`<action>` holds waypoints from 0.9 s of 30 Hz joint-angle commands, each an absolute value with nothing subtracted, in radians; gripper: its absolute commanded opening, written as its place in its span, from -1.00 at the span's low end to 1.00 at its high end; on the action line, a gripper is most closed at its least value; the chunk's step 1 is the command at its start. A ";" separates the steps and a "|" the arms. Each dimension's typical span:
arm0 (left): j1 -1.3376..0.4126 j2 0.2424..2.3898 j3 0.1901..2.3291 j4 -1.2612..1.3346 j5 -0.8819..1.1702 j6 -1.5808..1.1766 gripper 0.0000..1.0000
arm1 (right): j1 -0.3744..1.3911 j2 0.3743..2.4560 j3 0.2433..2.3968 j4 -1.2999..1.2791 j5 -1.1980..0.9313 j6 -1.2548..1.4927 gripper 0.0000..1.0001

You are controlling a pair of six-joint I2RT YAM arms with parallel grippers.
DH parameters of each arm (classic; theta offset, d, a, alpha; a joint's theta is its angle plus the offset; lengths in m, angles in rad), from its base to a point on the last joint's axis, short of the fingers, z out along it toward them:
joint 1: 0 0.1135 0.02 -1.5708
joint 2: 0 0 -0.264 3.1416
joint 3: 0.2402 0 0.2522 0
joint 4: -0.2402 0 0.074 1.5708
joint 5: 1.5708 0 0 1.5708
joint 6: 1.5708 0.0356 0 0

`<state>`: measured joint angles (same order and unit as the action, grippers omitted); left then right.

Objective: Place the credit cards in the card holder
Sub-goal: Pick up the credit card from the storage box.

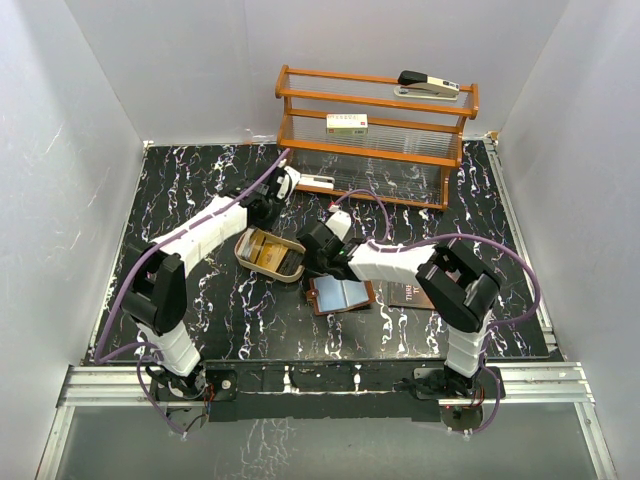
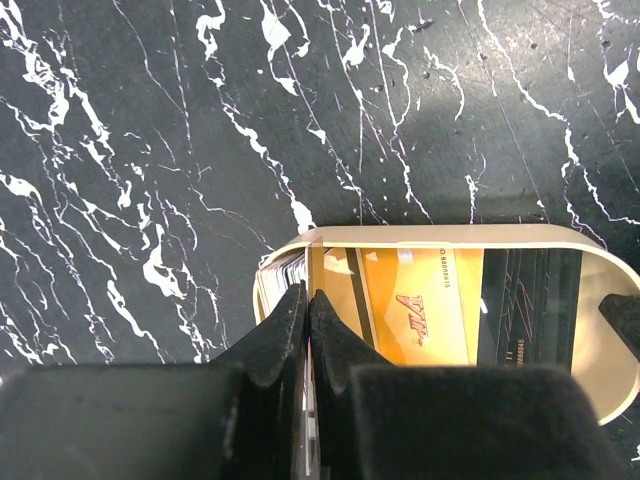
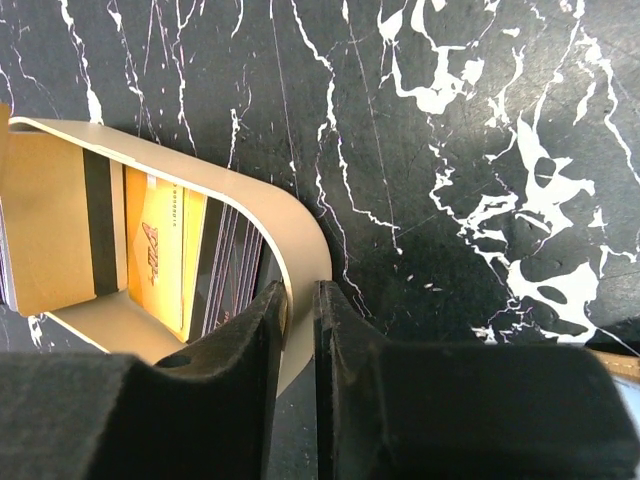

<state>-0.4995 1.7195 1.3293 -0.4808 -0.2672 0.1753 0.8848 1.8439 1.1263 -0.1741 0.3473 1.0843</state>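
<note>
Well, the left hand (image 2: 308, 302) is shut tight. Its two fingers press together at the end of the tray (image 2: 450, 234), where the edges of some cards stick up. A card may be nipped between them, but I cannot tell for sure. The right hand (image 3: 298, 295) is nearly shut too. It pinches the thin wall of the tray, one finger inside and one outside. I think it is there to stop the tray sliding.

Inside the tray lie the credit cards (image 2: 415, 310): a gold one, a dark one next to it, and more stacked at the end. The tray sits on the black desk (image 2: 150, 150) with white streaks. Near the tray, on the right arm's side, the card holder (image 1: 340, 293) lies open and flat with its shiny pockets up. I see no card in it.

The cards look thin, light, stiff and smooth, so they could slip. A flat card gives little to grab, so it is best to take one by a short edge. The pocket looks tight, so the card should go in straight, edge first. The card holder looks soft and light and may slide when pushed.
</note>
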 commanded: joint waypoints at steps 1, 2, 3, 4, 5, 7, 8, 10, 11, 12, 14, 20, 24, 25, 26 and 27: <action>-0.489 1.683 1.397 -0.569 -0.323 0.162 -1.00 | 0.888 1.838 1.167 -0.220 0.328 1.085 -0.65; -0.490 1.682 1.406 -0.583 -0.323 0.155 -1.00 | 0.887 1.821 1.165 -0.222 0.337 1.071 -0.59; -0.489 1.679 1.410 -0.592 -0.321 0.146 -1.00 | 0.883 1.803 1.163 -0.222 0.338 1.048 -0.53; -0.489 1.674 1.415 -0.598 -0.324 0.137 -1.00 | 0.880 1.784 1.163 -0.223 0.336 1.018 -0.47; -0.489 1.671 1.420 -0.604 -0.328 0.123 -1.00 | 0.875 1.762 1.162 -0.228 0.336 0.989 -0.41; -0.489 1.659 1.433 -0.616 -0.316 0.089 -1.00 | 0.864 1.708 1.153 -0.230 0.319 0.927 -0.32; -0.489 1.653 1.442 -0.622 -0.298 0.074 -1.00 | 0.859 1.682 1.146 -0.229 0.307 0.890 -0.28; -0.489 1.643 1.460 -0.630 -0.255 0.043 -1.00 | 0.852 1.632 1.124 -0.237 0.299 0.830 -0.20; -0.489 1.635 1.465 -0.630 -0.230 0.028 -1.00 | 0.848 1.608 1.102 -0.237 0.291 0.797 -0.19; -0.489 1.625 1.468 -0.624 -0.201 0.013 -1.00 | 0.845 1.579 1.084 -0.239 0.282 0.758 -0.17; -0.488 1.603 1.468 -0.612 -0.137 -0.020 -1.00 | 0.842 1.530 1.050 -0.245 0.266 0.705 -0.17; -0.489 1.516 1.421 -0.543 0.076 -0.142 -1.00 | 0.822 1.434 1.005 -0.409 0.309 0.601 -0.23; -0.492 1.461 1.349 -0.451 0.174 -0.296 -1.00 | 0.795 1.410 0.981 -0.458 0.340 0.546 -0.31; -0.493 1.453 1.329 -0.428 0.202 -0.340 -1.00 | 0.782 1.411 0.976 -0.469 0.348 0.539 -0.33; -0.495 1.445 1.308 -0.406 0.232 -0.387 -1.00 | 0.771 1.413 0.970 -0.476 0.354 0.533 -0.34; -0.502 1.441 1.284 -0.378 0.263 -0.449 -1.00 | 0.759 1.415 0.959 -0.479 0.358 0.527 -0.36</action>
<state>-0.4919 1.4834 1.3544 -0.4782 0.0967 -0.2214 0.8001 1.4445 0.9791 -0.4324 0.3012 0.5980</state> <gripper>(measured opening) 0.009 0.334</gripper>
